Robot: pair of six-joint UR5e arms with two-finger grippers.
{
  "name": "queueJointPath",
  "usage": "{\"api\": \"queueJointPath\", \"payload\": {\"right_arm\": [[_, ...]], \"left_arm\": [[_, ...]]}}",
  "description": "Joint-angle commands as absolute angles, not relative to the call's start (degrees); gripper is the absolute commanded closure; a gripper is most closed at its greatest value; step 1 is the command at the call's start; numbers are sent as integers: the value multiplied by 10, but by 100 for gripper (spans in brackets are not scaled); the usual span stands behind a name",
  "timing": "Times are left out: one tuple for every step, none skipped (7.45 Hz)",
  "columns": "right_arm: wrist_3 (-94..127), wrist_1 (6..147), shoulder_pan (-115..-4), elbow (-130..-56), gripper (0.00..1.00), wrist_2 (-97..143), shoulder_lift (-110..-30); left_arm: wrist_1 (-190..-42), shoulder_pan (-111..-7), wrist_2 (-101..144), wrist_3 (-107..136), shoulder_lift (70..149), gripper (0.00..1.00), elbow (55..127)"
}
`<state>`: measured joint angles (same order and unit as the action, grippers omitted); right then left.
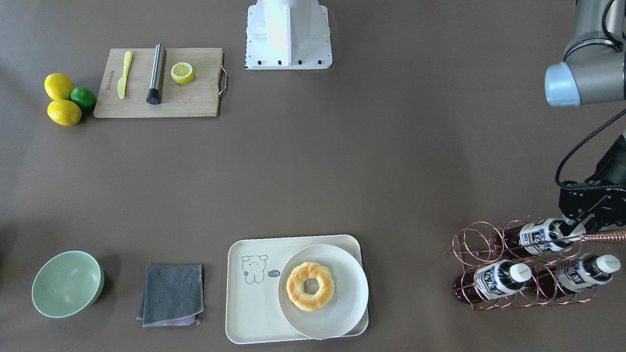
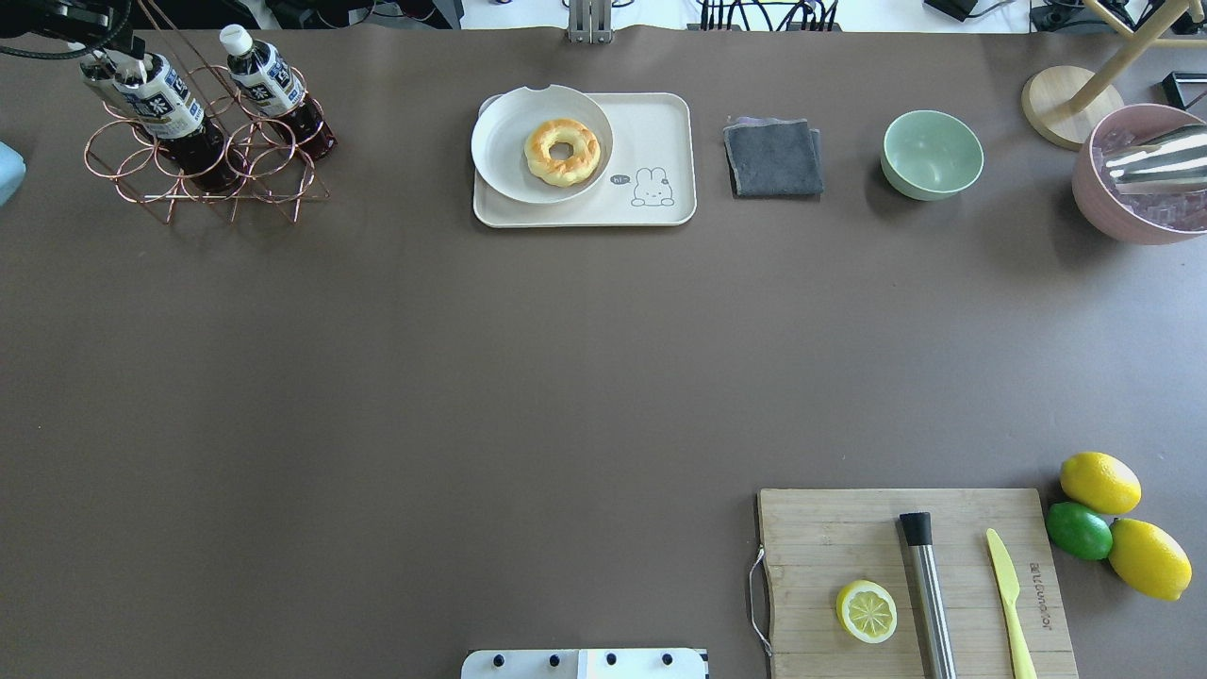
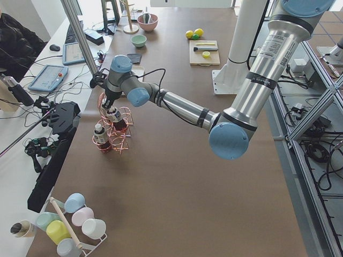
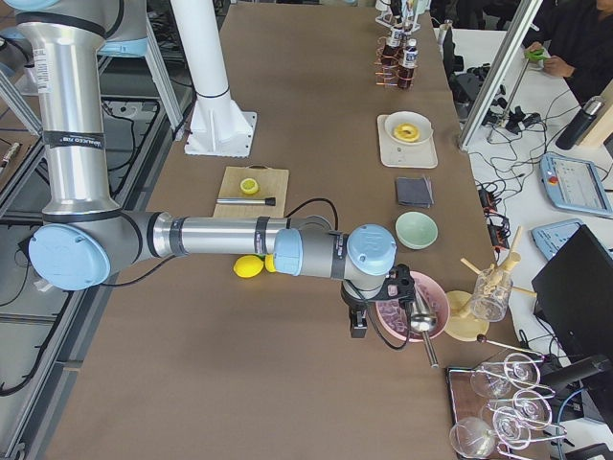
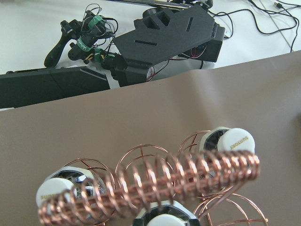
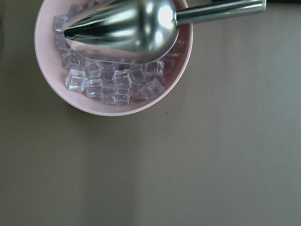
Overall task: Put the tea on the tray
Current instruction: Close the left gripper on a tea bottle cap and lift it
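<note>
Three tea bottles lie in a copper wire rack [image 1: 481,247] at the table's left end. My left gripper [image 1: 577,226] is at the white cap of the top tea bottle [image 1: 540,235], fingers on either side of it. I cannot tell whether it grips. That cap shows at the bottom edge of the left wrist view [image 5: 164,221]. The other two bottles [image 1: 499,279] [image 1: 579,274] lie lower. The cream tray [image 1: 254,313] with the bear drawing holds a white plate [image 1: 342,303] with a doughnut [image 1: 310,286]. My right gripper [image 4: 356,321] hovers by a pink bowl [image 6: 56,89]; it is open.
The pink bowl holds ice cubes and a metal scoop [image 6: 127,28]. A grey cloth [image 1: 172,293] and a green bowl [image 1: 67,283] lie beside the tray. A wooden cutting board [image 1: 195,98] with a knife, a muddler and a lemon half is near the robot, with lemons and a lime [image 1: 83,98] beside it.
</note>
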<state>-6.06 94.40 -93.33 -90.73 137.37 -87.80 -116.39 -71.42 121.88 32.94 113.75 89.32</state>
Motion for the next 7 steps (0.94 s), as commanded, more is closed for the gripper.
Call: {"api": "queueJointPath", "payload": {"right_arm": [[-61, 944, -933, -906, 0, 1374, -880], [-61, 944, -933, -904, 0, 1374, -880], [-61, 944, -933, -903, 0, 1374, -880], [-61, 944, -933, -902, 0, 1374, -879], [-61, 944, -933, -901, 0, 1374, -879], [-61, 944, -933, -901, 0, 1375, -879], [-61, 944, -933, -901, 0, 1375, -878]], "left_arm": [[-1057, -758, 1254, 289, 1151, 100, 957], [-973, -772, 1253, 262, 1172, 100, 993], [-916, -789, 1253, 226, 1181, 100, 1024], [-894, -791, 1253, 224, 1179, 100, 1051], [-869, -790, 1254, 236, 1181, 100, 1078], [-849, -776, 1253, 275, 1180, 100, 1114], [-844, -750, 1253, 319, 1177, 100, 1148]]}}
